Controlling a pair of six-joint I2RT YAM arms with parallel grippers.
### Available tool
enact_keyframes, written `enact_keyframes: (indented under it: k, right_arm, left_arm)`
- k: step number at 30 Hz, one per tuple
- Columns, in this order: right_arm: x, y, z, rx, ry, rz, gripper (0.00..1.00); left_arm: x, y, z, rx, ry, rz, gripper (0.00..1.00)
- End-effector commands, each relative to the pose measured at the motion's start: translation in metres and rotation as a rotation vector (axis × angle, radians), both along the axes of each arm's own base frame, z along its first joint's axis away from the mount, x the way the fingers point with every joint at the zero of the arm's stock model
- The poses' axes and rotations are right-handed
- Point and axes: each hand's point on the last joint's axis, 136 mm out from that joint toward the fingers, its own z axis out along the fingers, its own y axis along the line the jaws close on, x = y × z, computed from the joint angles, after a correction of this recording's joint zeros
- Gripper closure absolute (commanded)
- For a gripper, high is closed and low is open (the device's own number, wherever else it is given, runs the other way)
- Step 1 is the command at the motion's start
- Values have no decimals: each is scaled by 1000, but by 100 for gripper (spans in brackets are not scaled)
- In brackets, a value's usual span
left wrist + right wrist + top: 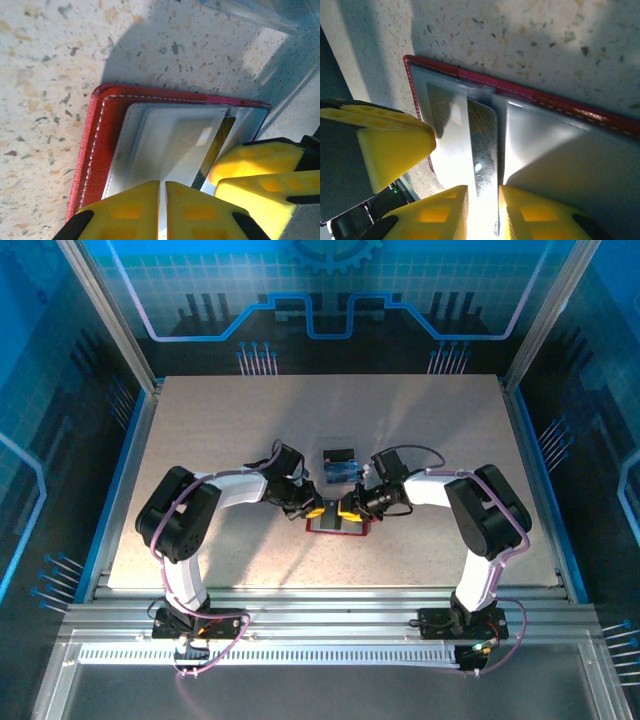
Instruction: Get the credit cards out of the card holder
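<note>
The red card holder [337, 527] lies open on the table between both grippers, its grey pockets [165, 145] facing up inside a red stitched border [560, 105]. My left gripper [162, 184] is shut, its yellow fingertips together over the grey pocket near the holder's left edge [314, 510]. A shiny dark credit card [484, 140] sticks partway out of a pocket slot and runs between the fingers of my right gripper [483, 189], which is closing on it [350, 508]. A blue credit card [340, 470] lies on the table just beyond the holder.
A small dark item [340, 454] sits against the blue card's far side. The speckled tabletop [220, 440] stretches wide on all sides. Metal rails [320, 600] run along the near edge, and frame posts stand at the corners.
</note>
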Motion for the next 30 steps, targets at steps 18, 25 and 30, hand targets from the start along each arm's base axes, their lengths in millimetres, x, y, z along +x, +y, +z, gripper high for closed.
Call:
enact_keyframes:
  k: [18,25,30]
  right_arm:
    - [1,2,-13,43,55,-17,79]
    - [-2,0,-16,35,72,-16,78]
    - [-5,-6,-17,-16,71,-11,77]
  left_arm:
    - [-12,5,-18,33,54,-7,88]
    - [-12,5,-17,35,51,-6,88]
    - [-14,6,-19,35,57,-3,88]
